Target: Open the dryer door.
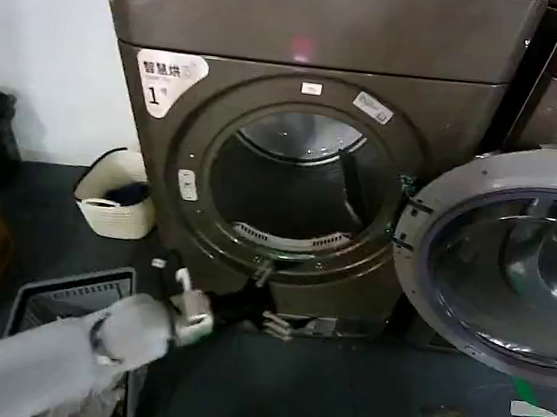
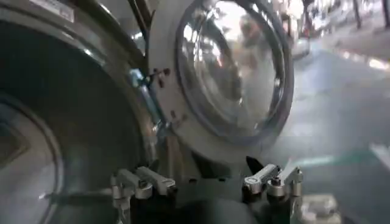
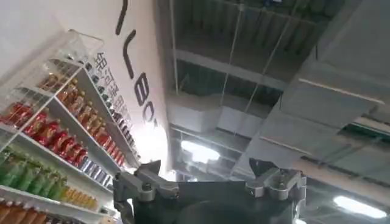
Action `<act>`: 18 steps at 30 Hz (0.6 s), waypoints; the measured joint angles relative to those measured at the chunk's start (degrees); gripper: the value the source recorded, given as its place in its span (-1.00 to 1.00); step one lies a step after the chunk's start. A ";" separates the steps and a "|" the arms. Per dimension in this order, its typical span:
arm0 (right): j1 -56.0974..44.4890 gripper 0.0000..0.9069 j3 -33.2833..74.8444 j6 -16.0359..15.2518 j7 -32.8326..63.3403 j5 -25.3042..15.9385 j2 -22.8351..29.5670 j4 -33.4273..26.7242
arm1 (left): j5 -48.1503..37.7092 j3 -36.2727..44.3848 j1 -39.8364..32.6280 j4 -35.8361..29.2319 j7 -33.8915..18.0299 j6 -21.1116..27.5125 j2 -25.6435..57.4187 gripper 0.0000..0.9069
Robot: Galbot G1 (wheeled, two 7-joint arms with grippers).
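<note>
Now: dryer door (image 1: pixel 513 270) swung wide | left gripper (image 1: pixel 189 311) fingers apart, empty | white basket (image 1: pixel 116 200) beside dryer (image 1: pixel 319 32)

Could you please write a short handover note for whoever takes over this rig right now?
Left gripper: open, holding nothing, low in front of the dryer, below the left of its opening.
Right gripper: open, empty, pointing up at the ceiling, parked away from the work.
Dryer door: swung fully open to the right on its hinge, grey inner face towards the room; the drum stands exposed.
Done: the door is open.
Left: nothing on the door itself; probably just draw the left arm back clear of the machine.
</note>
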 joint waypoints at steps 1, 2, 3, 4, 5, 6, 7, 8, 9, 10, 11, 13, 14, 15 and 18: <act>0.14 1.00 -0.15 0.00 0.00 -0.02 0.02 0.04 | 0.13 -0.56 0.61 -0.46 -0.46 0.90 1.05 1.00; 0.24 1.00 -0.24 0.00 0.00 -0.05 0.05 0.06 | 0.22 -1.15 1.21 -0.90 -0.85 1.79 2.16 1.00; 0.35 1.00 -0.36 0.00 0.00 -0.12 0.10 0.10 | 0.16 -1.75 1.91 -1.32 -1.13 2.63 3.37 1.00; 0.47 1.00 -0.48 0.00 -0.01 -0.21 0.14 0.18 | -0.38 -2.48 2.68 -1.76 -1.14 3.43 4.49 1.00; 0.57 1.00 -0.54 0.02 -0.01 -0.24 0.17 0.19 | -0.84 -3.33 3.49 -2.17 -1.06 4.01 5.50 1.00; 0.70 1.00 -0.63 0.04 -0.01 -0.34 0.22 0.20 | -1.27 -4.30 4.42 -2.41 -0.96 4.51 6.40 1.00; 0.83 1.00 -0.73 0.11 -0.02 -0.68 0.26 0.18 | -1.45 -5.59 5.46 -2.41 -0.97 4.86 7.35 1.00; 0.90 1.00 -0.81 0.29 -0.09 -1.00 0.26 0.12 | -1.56 -6.68 6.42 -2.35 -0.94 5.02 8.15 1.00; 0.97 1.00 -0.85 0.50 -0.13 -1.31 0.25 -0.01 | -1.82 -7.85 7.27 -2.25 -0.93 5.21 8.80 1.00; 1.04 1.00 -0.88 0.60 -0.16 -1.44 0.18 -0.10 | -1.87 -9.07 8.23 -2.08 -0.88 5.76 9.51 1.00; 1.12 1.00 -0.88 0.63 -0.16 -1.47 0.07 -0.19 | -1.56 -10.04 8.99 -1.89 -0.63 6.45 10.18 1.00; 1.29 1.00 -0.89 0.65 -0.18 -1.48 -0.11 -0.29 | -0.90 -11.62 10.33 -1.83 0.03 7.74 11.45 1.00; 1.33 1.00 -0.89 0.67 -0.19 -1.49 -0.17 -0.36 | -0.98 -12.12 10.80 -1.91 0.24 8.48 12.17 1.00; 1.37 1.00 -0.93 0.73 -0.21 -1.50 -0.20 -0.46 | -1.28 -12.47 11.15 -1.94 0.29 9.14 12.86 1.00; 1.46 1.00 -1.09 1.43 -0.23 -1.94 -0.21 -0.97 | -3.12 -13.27 12.01 -2.38 0.29 10.73 15.14 1.00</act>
